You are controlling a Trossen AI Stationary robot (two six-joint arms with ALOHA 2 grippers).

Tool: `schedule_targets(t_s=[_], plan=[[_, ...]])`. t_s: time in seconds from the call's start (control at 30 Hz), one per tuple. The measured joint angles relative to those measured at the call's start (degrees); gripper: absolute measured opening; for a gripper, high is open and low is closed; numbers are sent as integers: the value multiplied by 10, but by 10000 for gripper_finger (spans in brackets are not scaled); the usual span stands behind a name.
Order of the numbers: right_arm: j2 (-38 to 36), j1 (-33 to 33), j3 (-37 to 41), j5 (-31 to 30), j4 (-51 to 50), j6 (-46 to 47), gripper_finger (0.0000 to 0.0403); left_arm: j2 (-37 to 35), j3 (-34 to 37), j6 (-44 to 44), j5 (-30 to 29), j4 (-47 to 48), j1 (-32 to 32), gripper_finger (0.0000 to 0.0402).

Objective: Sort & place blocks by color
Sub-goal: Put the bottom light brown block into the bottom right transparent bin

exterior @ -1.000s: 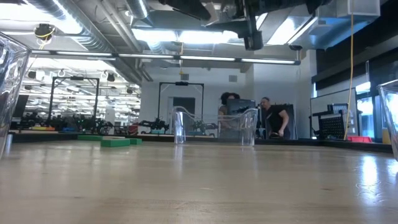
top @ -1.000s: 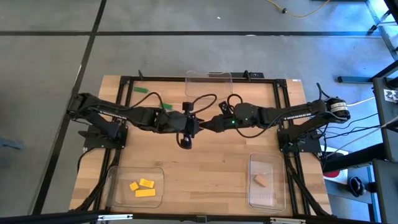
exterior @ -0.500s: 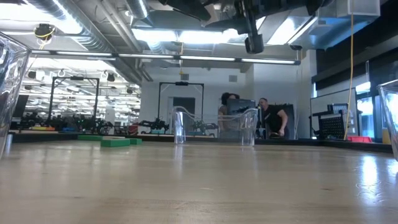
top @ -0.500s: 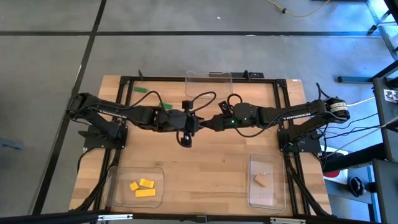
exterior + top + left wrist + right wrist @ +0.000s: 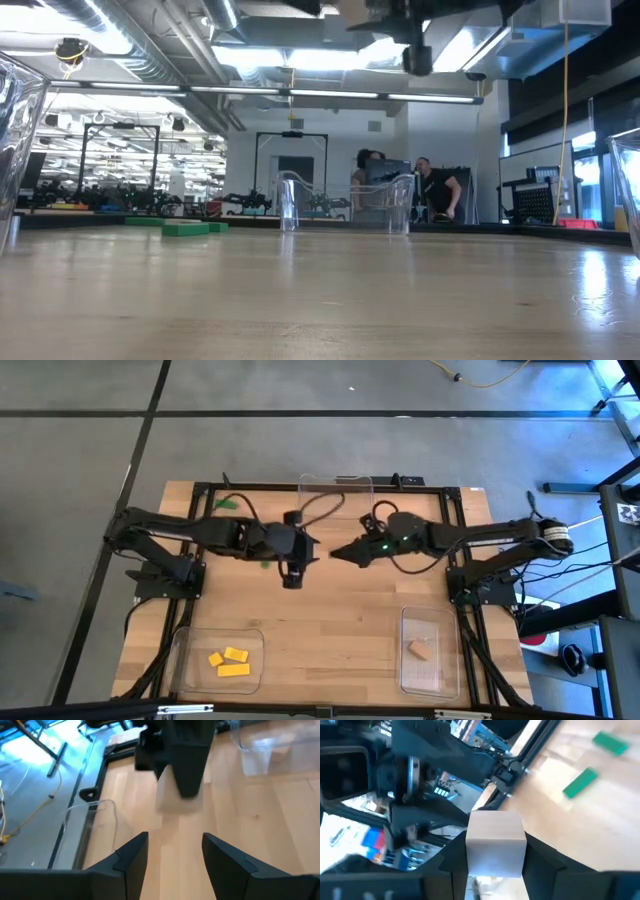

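A tan wooden block (image 5: 495, 837) is in my right gripper (image 5: 495, 851), high over the table's middle; the left wrist view shows the same block (image 5: 176, 802) ahead. My left gripper (image 5: 175, 840) faces it from the left, open, with nothing between its fingers. In the high view the two grippers (image 5: 312, 550) (image 5: 336, 552) stand tip to tip with a small gap. Two green blocks (image 5: 580, 782) (image 5: 610, 742) lie flat on the table's far left part; both show in the high view (image 5: 228, 503). My right gripper pinches the tan block by two opposite faces (image 5: 475, 855) between its two fingers. The fingers come nearly level from the table's right. The block's free end (image 5: 175, 809) sticks out past the fingertips toward my left gripper. It is lifted well clear of the table.
A clear tray (image 5: 222, 682) at the near left holds three yellow blocks (image 5: 230, 660). A clear tray (image 5: 425, 625) at the near right holds one tan block (image 5: 420, 650). A third clear tray (image 5: 335, 484) stands at the far middle. People sit beyond the table (image 5: 430, 190).
The two grippers met tip to tip over the table's middle; they have now drawn apart and risen. My left arm has pulled back toward the left and far side, my right gripper toward the right, and the tan block is in the right gripper alone.
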State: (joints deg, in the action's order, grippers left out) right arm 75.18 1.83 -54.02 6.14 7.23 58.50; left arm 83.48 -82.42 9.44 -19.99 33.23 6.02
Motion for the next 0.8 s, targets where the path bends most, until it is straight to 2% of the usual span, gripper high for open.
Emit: schedule_targets(t_s=[0.17, 0.27, 0.37, 0.43, 0.67, 0.8], plan=[[-72, 5, 0, -3, -119, -80, 143, -35, -12, -71, 10, 70, -10, 179], [-112, -9, 0, -19, -201, -113, 145, -83, 36, -128, 10, 59, -10, 179], [-143, -37, 0, -48, -261, -128, 142, -140, 120, -172, 10, -29, 1, 179], [-159, -56, 0, -68, -293, -139, 141, -180, 185, -198, 11, -121, 10, 179], [-185, -125, 1, -160, -308, -173, 143, -296, 377, -283, 11, -439, 34, 179], [-198, -144, 48, -185, -271, -168, 141, -334, 437, -311, 15, -535, 34, 179]])
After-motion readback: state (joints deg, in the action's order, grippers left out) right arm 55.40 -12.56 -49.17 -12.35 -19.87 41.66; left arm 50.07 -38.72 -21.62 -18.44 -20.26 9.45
